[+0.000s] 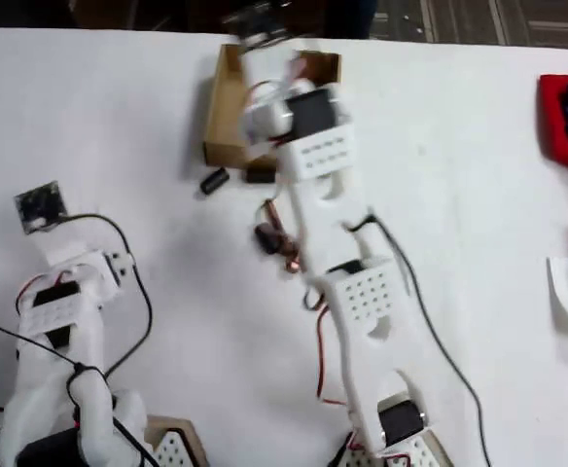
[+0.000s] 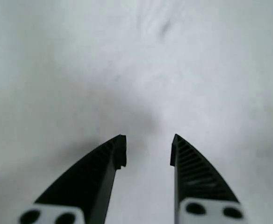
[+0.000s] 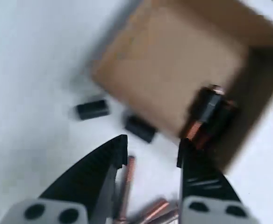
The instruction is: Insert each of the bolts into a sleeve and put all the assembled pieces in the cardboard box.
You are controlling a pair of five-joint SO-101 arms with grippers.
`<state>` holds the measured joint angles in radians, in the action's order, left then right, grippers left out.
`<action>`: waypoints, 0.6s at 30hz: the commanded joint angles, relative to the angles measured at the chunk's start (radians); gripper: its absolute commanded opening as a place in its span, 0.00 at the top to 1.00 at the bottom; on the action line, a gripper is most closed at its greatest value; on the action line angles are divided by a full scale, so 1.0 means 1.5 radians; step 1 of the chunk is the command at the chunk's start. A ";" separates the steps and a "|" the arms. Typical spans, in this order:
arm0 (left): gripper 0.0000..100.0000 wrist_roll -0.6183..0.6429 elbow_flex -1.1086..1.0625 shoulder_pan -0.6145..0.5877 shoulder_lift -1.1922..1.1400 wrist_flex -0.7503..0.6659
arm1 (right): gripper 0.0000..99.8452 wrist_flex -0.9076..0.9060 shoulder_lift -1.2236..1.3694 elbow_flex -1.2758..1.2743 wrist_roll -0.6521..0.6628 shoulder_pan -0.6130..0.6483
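Right gripper point(image 3: 150, 149): black ribbed fingers parted, nothing between them, poised above the near edge of the brown cardboard box point(image 3: 164, 56). Two assembled pieces point(image 3: 209, 112), copper-coloured bolts in black sleeves, show within the box by its near wall. They are blurred, and contact cannot be told. Two loose sleeves point(image 3: 92, 108), short black blocks, lie on the white tabletop point(image 1: 119, 117) just outside the box. Loose bolts point(image 3: 126, 182), slim copper-coloured rods, lie on the tabletop beneath the fingers. Left gripper point(image 2: 148, 149): tapered ribbed fingers parted, holding nothing, over matte white tabletop, well apart from the box.
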<state>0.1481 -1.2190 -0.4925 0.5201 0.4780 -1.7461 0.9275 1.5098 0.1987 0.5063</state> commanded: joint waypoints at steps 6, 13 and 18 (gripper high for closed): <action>0.83 0.010 0.020 -0.010 0.008 -0.003 | 0.83 0.077 0.008 -0.121 0.154 0.116; 0.83 0.010 0.020 -0.009 0.008 -0.003 | 0.83 0.146 0.081 -0.121 0.222 0.105; 0.83 0.009 0.020 -0.009 0.008 -0.003 | 0.83 0.162 0.120 -0.121 0.412 0.103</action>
<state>0.1511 -1.2190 -0.5017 0.5201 0.4780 -1.5175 1.1055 1.3241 0.6851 0.6705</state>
